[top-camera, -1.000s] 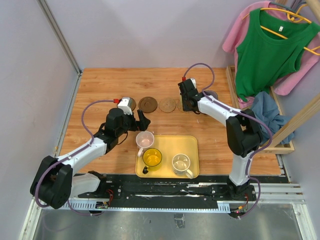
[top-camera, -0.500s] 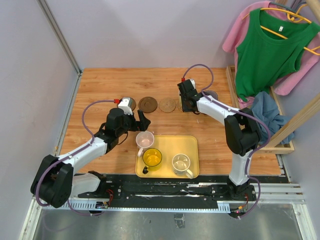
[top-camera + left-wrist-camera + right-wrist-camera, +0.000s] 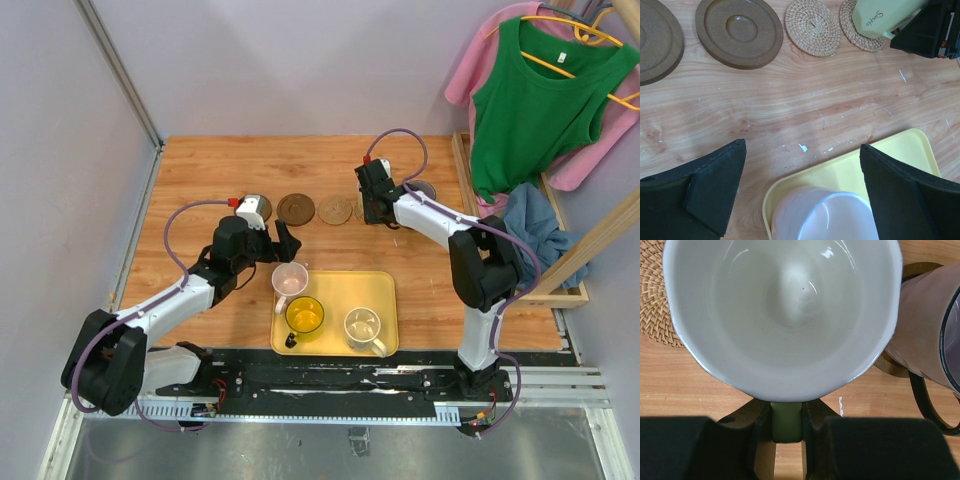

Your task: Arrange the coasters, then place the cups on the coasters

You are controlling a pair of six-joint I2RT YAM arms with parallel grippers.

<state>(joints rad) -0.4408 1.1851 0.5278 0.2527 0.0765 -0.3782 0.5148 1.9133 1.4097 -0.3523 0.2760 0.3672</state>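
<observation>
Left end effector [image 3: 802, 147] hangs with its fingers spread wide and nothing between them; from its wrist camera I see the translucent pink cup [image 3: 822, 215] just below, sitting in the far left corner of the yellow tray [image 3: 385, 290]. Nearer me on that tray stand the yellow cup [image 3: 304, 314] and, to its right, the cream cup [image 3: 362, 326]. Beyond the tray a row of coasters lies flat on the wooden table [image 3: 200, 170]: the first dark brown coaster [image 3: 655, 40], the second dark brown coaster [image 3: 739, 32], the first woven coaster [image 3: 812, 27], then the second woven coaster [image 3: 855, 37]. Over that last one the right end effector [image 3: 785, 422] is clamped on the handle of the pale green cup [image 3: 785, 315], mouth up; I cannot tell whether its base touches the coaster. Just to its right the grey-purple cup [image 3: 925, 335] stands on the third dark brown coaster [image 3: 888, 366].
</observation>
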